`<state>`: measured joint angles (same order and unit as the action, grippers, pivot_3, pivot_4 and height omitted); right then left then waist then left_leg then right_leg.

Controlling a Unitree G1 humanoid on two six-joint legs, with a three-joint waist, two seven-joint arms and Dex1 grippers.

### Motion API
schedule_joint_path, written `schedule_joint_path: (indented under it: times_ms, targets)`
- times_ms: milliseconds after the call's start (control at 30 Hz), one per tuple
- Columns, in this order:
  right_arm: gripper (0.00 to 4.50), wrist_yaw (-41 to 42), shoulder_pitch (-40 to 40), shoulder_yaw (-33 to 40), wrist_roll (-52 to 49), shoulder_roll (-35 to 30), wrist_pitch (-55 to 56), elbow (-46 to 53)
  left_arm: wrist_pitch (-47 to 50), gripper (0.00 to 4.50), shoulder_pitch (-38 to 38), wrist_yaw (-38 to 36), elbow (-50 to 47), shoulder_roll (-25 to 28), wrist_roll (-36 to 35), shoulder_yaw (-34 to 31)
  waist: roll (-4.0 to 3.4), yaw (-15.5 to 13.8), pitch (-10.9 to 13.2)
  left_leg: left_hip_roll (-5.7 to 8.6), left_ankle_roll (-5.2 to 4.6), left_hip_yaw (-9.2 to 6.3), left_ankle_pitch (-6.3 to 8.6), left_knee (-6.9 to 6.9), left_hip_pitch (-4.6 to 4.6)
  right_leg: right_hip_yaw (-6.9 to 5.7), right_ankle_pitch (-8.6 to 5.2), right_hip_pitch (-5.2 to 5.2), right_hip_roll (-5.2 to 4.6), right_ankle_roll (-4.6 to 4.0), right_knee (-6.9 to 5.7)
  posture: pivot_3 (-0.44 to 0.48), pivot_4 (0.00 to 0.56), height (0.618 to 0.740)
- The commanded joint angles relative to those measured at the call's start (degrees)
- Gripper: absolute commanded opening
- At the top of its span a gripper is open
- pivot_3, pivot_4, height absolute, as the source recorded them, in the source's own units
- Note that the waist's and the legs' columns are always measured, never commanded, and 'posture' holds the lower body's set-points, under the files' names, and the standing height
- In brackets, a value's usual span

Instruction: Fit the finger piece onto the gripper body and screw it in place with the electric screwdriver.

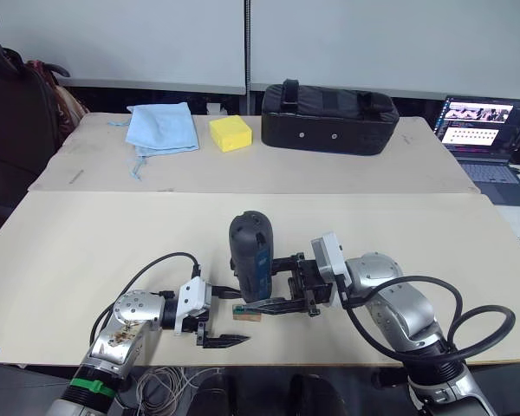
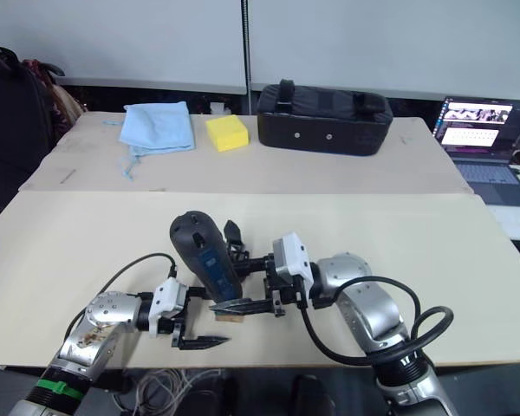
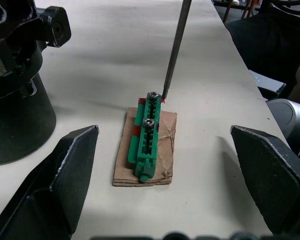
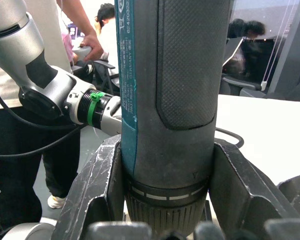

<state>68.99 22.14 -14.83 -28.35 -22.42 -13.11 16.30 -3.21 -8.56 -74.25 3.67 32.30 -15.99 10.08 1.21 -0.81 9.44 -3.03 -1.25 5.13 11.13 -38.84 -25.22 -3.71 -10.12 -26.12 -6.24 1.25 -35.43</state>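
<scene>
My right gripper (image 1: 265, 286) is shut on the electric screwdriver (image 1: 251, 251), a dark blue-black cylinder held upright near the table's front edge. Its thin metal bit (image 3: 176, 45) comes down beside the far screw of a small green block (image 3: 147, 130) lying on a scrap of cardboard. My left gripper (image 3: 162, 132) is open, one finger on each side of that block and apart from it. The gripper body (image 3: 15, 100), black with a round drum end, stands just beside the block, and its prongs (image 2: 233, 236) peek out behind the screwdriver. The finger piece is on the gripper body, partly hidden.
On the far table sit a black case (image 1: 329, 117), a yellow sponge (image 1: 230, 133) and a blue cloth (image 1: 162, 128). An open laptop (image 1: 485, 130) is at the far right. The table's front edge (image 1: 329, 357) runs close below both grippers. People (image 4: 97, 35) stand behind my left arm.
</scene>
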Motion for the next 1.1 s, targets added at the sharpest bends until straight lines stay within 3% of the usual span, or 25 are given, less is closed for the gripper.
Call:
schedule_joint_path:
  times_ms: [33,1100]
  targets:
    - [1.92,0.4,1.5,1.0,-2.3,0.2,0.2,2.2,0.9,4.50,1.2,0.0,0.0,-0.1,0.2,1.4,0.00,0.0,0.0,0.00,0.00,0.00,0.00,0.00,0.00,0.00,0.00,0.00,0.00,0.00,0.00,0.000,0.150,0.740]
    - [1.92,0.5,3.6,1.2,-2.3,0.3,0.1,0.2,-0.1,4.50,1.2,-0.4,0.4,-0.1,0.5,2.0,0.00,0.0,0.0,0.00,0.00,-0.03,0.00,0.04,0.00,0.00,0.00,-0.01,-0.02,0.00,0.06,0.000,0.150,0.740]
